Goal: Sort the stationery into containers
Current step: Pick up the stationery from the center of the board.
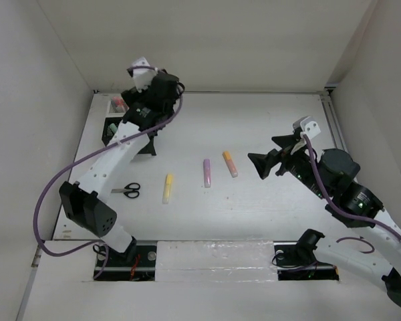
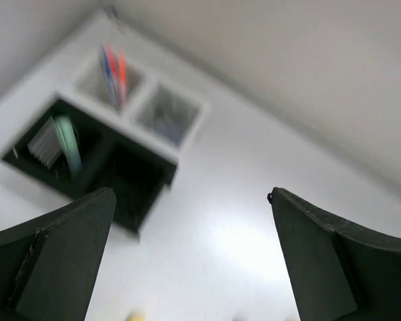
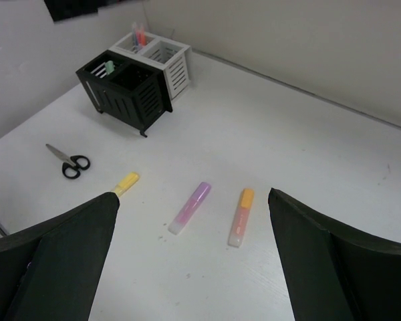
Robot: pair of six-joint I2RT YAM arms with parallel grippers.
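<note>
Already in place, by the look of it: green marker leaning in one compartment of the black organiser, thin pens upright in one compartment of the white organiser just beside it. Hence probably a sort by kind, stubby markers to black and pens to white. In the white box's other compartment, a greyish piece, too blurred to name. Not yet sorted, lying flat in the middle of the table and well apart from both boxes: yellow marker, purple marker and orange marker in a loose row, spaced widely enough for each to be taken alone. Off to the left, near the left arm, scissors. Above the organisers, left gripper, spread wide with nothing between the fingers, looking down on the boxes. A stance suited to picking up rather than dropping in. Over the right half of the table, right gripper, likewise wide open and empty, pointed at the row and nearest the orange marker. Likely set so for a next pick, with room to straddle a marker across its narrow side.
</note>
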